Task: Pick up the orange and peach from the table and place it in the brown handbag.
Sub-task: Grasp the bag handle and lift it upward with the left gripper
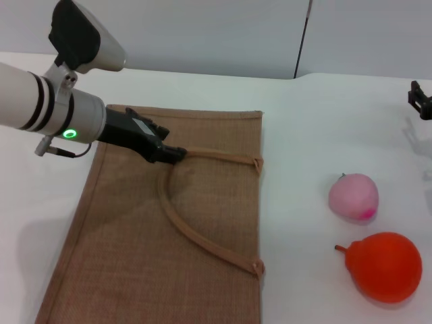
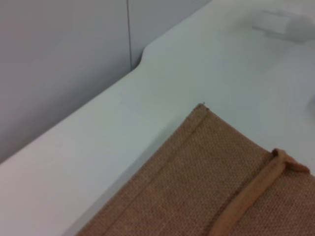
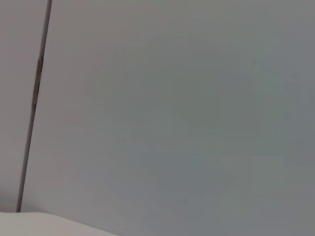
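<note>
Two fruits lie on the white worktop (image 1: 317, 121) to the right of the brown handbag (image 1: 135, 256), which is spread flat with its mouth edge facing them. The peach (image 1: 354, 196) sits near that edge, and the orange-red fruit rests just beside the peach, nearer the robot and a little farther from the bag; the two do not touch, and its small stem nub points back toward the bag.

The left hand (image 1: 172, 154) is low over the bag's far half, its black tip right at the spot where the looped handle (image 1: 196, 236) curves across the weave. Its fingers are partly open at the handle, and they do not yet have hold of the strap. A green light glows on the white arm (image 1: 40, 101) behind it. The left wrist view shows the bag's far corner, a hemmed border and one end of the handle stitched to the fabric.

The right hand (image 1: 421, 100) is only a dark sliver at the frame edge, well apart from the bag and beyond the peach; it is open. Its wrist camera faces a plain grey wall (image 3: 172, 113).

No brand, label or writing can be read on the bag, the fruit or the arm.
</note>
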